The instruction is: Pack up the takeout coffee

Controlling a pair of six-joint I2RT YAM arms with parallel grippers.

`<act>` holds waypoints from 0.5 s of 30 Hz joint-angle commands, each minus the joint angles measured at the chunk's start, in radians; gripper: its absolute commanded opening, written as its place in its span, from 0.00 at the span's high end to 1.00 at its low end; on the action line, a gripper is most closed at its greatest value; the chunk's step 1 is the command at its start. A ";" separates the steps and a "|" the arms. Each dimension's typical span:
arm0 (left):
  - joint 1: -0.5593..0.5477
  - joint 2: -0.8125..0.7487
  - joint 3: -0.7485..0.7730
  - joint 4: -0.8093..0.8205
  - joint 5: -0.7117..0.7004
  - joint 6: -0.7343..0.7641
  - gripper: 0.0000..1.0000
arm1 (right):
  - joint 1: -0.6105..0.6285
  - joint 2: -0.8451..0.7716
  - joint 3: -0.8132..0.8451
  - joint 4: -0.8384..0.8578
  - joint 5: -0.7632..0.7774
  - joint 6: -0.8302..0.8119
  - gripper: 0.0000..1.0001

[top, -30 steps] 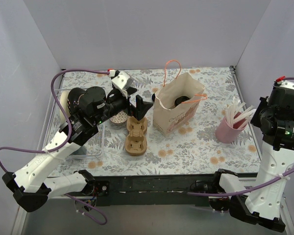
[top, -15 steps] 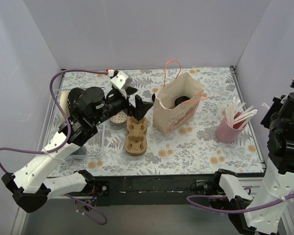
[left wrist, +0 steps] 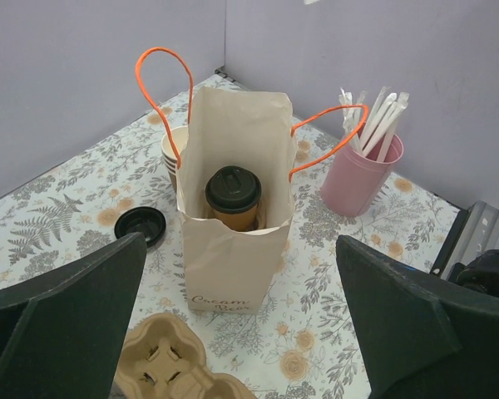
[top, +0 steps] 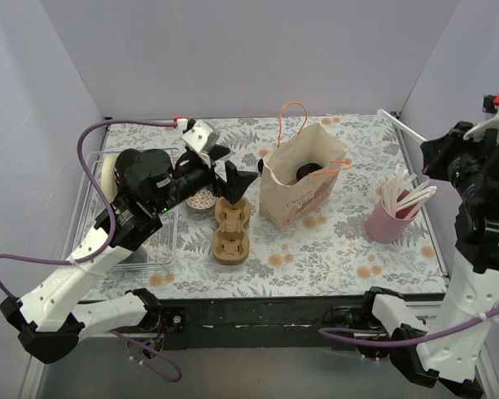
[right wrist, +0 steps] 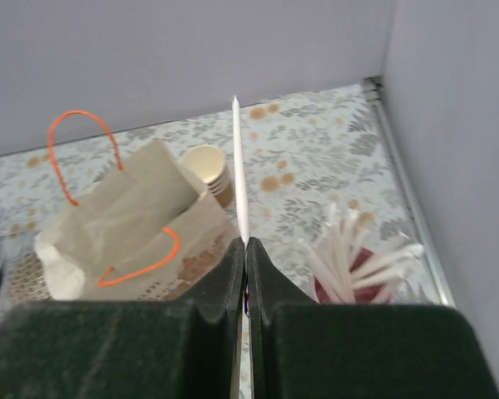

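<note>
- The paper bag (left wrist: 233, 274) shows "Cream" in script on its front. I cannot read the line below it.
- My left wrist view shows the takeout coffee (left wrist: 233, 197) upright inside the bag. The top view shows only its black lid.
- Left claw (top: 231, 173): spread wide, empty, left of the bag.
- Right claw (right wrist: 246, 249): pinched on a white straw (right wrist: 239, 166), high by the table's right edge.
- Bare table (top: 341, 241) lies between the bag and the pink cup (top: 384, 224).

1. The tablecloth (top: 341, 249) is off-white, printed with grey fern leaves and orange blossoms.
2. The paper bag (left wrist: 233, 266) is kraft tan, with bright orange handles (left wrist: 162, 71) and dark script lettering.
3. The takeout coffee (left wrist: 233, 199) is cream-tan under a black lid.
4. The straw holder (left wrist: 362, 179) is pink; its straws (left wrist: 381, 112) and the lone straw (right wrist: 239, 166) are white.
5. The cup carrier (top: 230, 233) is brown.
6. The cables (top: 141, 123) are purple.
</note>
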 commanded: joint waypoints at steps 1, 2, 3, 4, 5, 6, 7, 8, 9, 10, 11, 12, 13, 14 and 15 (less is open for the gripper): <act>0.005 -0.012 0.028 -0.011 -0.013 0.024 0.02 | -0.002 0.101 -0.012 0.176 -0.335 0.068 0.99; 0.004 -0.011 0.031 -0.013 -0.016 0.027 0.02 | -0.004 0.114 -0.009 0.178 -0.359 0.070 0.99; 0.004 -0.008 0.038 -0.016 -0.022 0.027 0.02 | -0.001 0.128 -0.001 0.178 -0.380 0.067 0.99; 0.004 -0.005 0.039 -0.019 -0.024 0.029 0.02 | 0.001 0.157 0.006 0.172 -0.418 0.061 0.99; 0.004 -0.003 0.042 -0.019 -0.022 0.030 0.02 | 0.012 0.173 0.014 0.153 -0.429 0.049 0.99; 0.004 0.004 0.047 -0.021 -0.022 0.030 0.02 | 0.022 0.190 0.040 0.133 -0.436 0.039 0.99; 0.005 0.009 0.050 -0.022 -0.025 0.032 0.02 | 0.035 0.220 0.052 0.119 -0.437 0.029 0.99; 0.004 0.014 0.056 -0.024 -0.028 0.032 0.02 | 0.082 0.236 0.068 0.087 -0.423 0.007 0.99; 0.004 0.026 0.061 -0.028 -0.033 0.032 0.02 | 0.119 0.251 0.107 0.067 -0.398 -0.002 0.99; 0.004 0.032 0.077 -0.033 -0.039 0.030 0.02 | 0.163 0.286 0.140 0.044 -0.306 -0.014 0.99; 0.004 0.038 0.085 -0.036 -0.039 0.021 0.02 | 0.261 0.305 0.169 0.012 -0.261 -0.025 0.99; 0.004 0.041 0.093 -0.036 -0.041 0.015 0.02 | 0.301 0.323 0.227 -0.046 -0.227 -0.052 0.99; 0.004 0.049 0.100 -0.036 -0.039 0.009 0.02 | 0.335 0.355 0.250 -0.081 -0.172 -0.059 0.99; 0.004 0.052 0.105 -0.036 -0.039 0.001 0.02 | 0.390 0.368 0.267 -0.106 -0.141 -0.063 0.99; 0.004 0.057 0.107 -0.036 -0.036 -0.006 0.02 | 0.410 0.372 0.278 -0.140 -0.108 -0.073 0.99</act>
